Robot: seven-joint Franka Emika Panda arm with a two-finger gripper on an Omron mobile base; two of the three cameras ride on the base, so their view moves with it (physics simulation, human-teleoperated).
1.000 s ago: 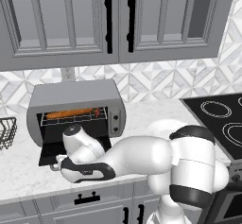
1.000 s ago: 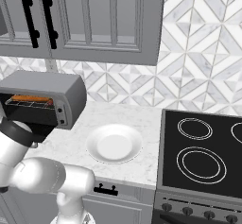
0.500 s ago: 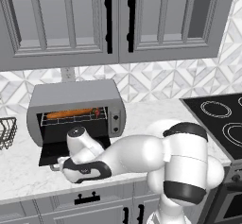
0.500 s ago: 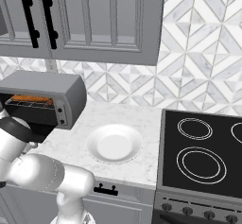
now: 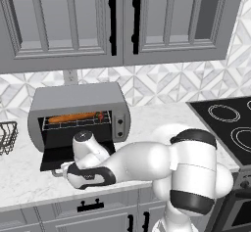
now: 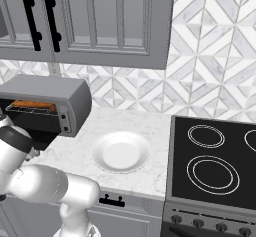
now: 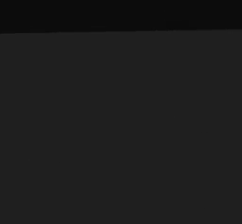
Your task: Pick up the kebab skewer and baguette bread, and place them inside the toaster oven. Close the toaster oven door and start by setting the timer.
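The toaster oven (image 5: pixel 78 99) stands on the counter with its door (image 5: pixel 55 158) dropped open and lying almost flat. On the wire rack inside lies the orange-brown baguette bread (image 5: pixel 71 118), with the red-chunked kebab skewer (image 5: pixel 101 116) at its right end. The baguette (image 6: pixel 32 104) also shows in the right base view. My gripper (image 5: pixel 66 170) is low at the door's front edge, by the silver handle. The hand's own body hides the fingers. A flat dark surface, very close, takes up the hand view.
A white plate (image 6: pixel 121 152) lies on the counter right of the oven, and the black stove (image 6: pixel 215 161) is further right. A wire basket (image 5: pixel 7 137) sits at the far left. The knobs (image 5: pixel 120 123) are on the oven's right panel.
The hand has shifted slightly at the front of the open door, and the arm's elbow has swung a little. The door stays down, and the food stays on the rack.
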